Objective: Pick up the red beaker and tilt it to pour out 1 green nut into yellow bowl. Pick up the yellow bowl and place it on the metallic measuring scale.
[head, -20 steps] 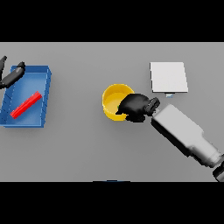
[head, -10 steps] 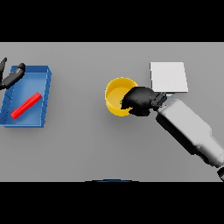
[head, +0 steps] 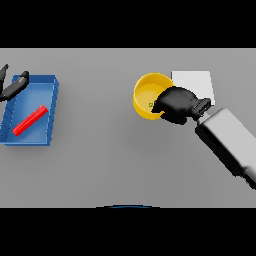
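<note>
Bowl: round yellow bowl [head: 146,93] is held up above the grey surface [head: 100,160], at about 1 o'clock from the middle. One tiny green nut [head: 150,104] lies inside it.
Scale: flat pale square measuring scale [head: 196,82] is just beside the bowl, at its 3 o'clock side. The bowl is not on it yet.
Right robot hand: dark right robot hand [head: 176,104] has its fingers curled over the bowl's rim at the 4 o'clock edge. It is holding the bowl.
Left robot hand: dark left robot hand [head: 14,86] shows at the far 9 o'clock edge, over the tray's corner. Its fingers look straight and it holds nothing.
Beaker: long red beaker [head: 30,120] lies on its side in the blue tray [head: 52,111], well apart from the bowl.
How the bowl will handle: I think it is light and stiff, with smooth walls that could slip. The rim is the best place to pinch it.
What could go wrong: I think a big tilt could let the nut roll out, so the bowl should stay level on its short way toward 3 o'clock.
</note>
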